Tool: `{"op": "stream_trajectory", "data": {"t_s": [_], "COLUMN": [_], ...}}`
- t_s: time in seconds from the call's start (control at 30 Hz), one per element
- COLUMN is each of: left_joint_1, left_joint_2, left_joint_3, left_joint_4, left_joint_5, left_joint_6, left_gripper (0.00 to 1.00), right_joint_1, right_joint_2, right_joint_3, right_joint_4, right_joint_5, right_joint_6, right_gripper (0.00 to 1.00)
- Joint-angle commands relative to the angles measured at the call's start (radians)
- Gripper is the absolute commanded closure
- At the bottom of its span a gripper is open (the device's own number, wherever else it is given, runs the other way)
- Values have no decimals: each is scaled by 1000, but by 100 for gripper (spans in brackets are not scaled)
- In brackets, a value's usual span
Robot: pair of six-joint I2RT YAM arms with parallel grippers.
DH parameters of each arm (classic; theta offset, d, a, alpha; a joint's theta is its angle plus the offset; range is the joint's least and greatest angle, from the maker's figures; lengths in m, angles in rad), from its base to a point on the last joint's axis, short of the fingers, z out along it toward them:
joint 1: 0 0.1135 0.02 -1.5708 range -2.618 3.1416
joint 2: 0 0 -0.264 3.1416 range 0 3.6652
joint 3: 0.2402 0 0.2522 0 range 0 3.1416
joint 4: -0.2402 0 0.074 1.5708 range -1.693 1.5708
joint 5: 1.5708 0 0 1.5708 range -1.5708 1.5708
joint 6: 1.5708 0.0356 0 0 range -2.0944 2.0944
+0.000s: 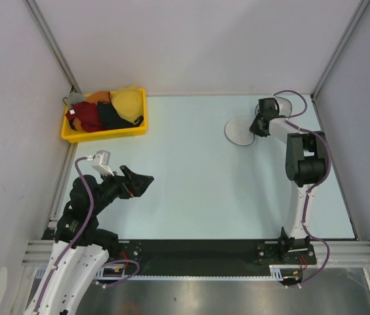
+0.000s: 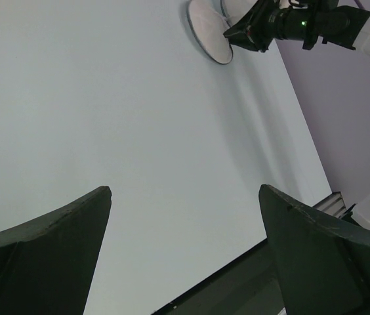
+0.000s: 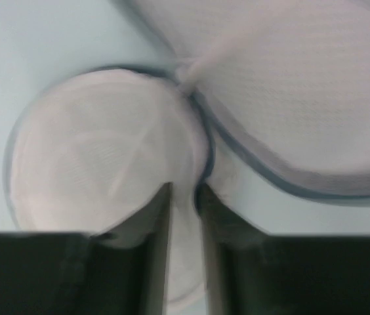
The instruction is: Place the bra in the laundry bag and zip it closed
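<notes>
The white mesh laundry bag point(image 1: 241, 131) lies open at the back right of the table, its two dome halves side by side. In the right wrist view the left half point(image 3: 100, 144) and right half point(image 3: 303, 85) meet at dark rims. My right gripper point(image 1: 258, 126) is shut on the bag's rim where the halves join, with mesh between its jaws point(image 3: 185, 193). My left gripper point(image 1: 144, 180) is open and empty above the table at the front left point(image 2: 185, 190). A yellow cup-shaped garment point(image 1: 127, 102), seemingly a bra, lies in the yellow bin.
The yellow plastic bin point(image 1: 103, 136) at the back left holds a heap of dark red, black and yellow garments. Grey walls and metal frame posts close in the table on three sides. The bag and right gripper also show far off in the left wrist view point(image 2: 210, 29).
</notes>
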Motion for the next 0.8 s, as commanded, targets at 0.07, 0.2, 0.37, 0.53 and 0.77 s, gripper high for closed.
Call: {"op": "stream_trajectory", "data": {"t_s": [0.07, 0.2, 0.37, 0.53, 0.77], "left_joint_1": [1, 1, 3, 1, -132], "left_joint_2": [10, 2, 27, 92, 371], "left_joint_3": [77, 68, 59, 8, 37], "left_joint_4": [-52, -43, -11, 110, 294], "left_joint_5": [19, 42, 66, 161, 132], "left_joint_6": [30, -3, -21, -61, -66], "left_gripper": [0, 0, 0, 0, 1], "right_joint_1": [160, 312, 425, 341, 54], "right_joint_2": [19, -88, -340, -608, -1006], "right_joint_3": [62, -51, -332, -660, -829], "right_joint_4": [-115, -129, -86, -80, -128], "right_joint_5": [23, 66, 16, 28, -215], "right_joint_6": [-144, -310, -350, -238, -36], "right_gripper": [100, 100, 100, 95, 6]}}
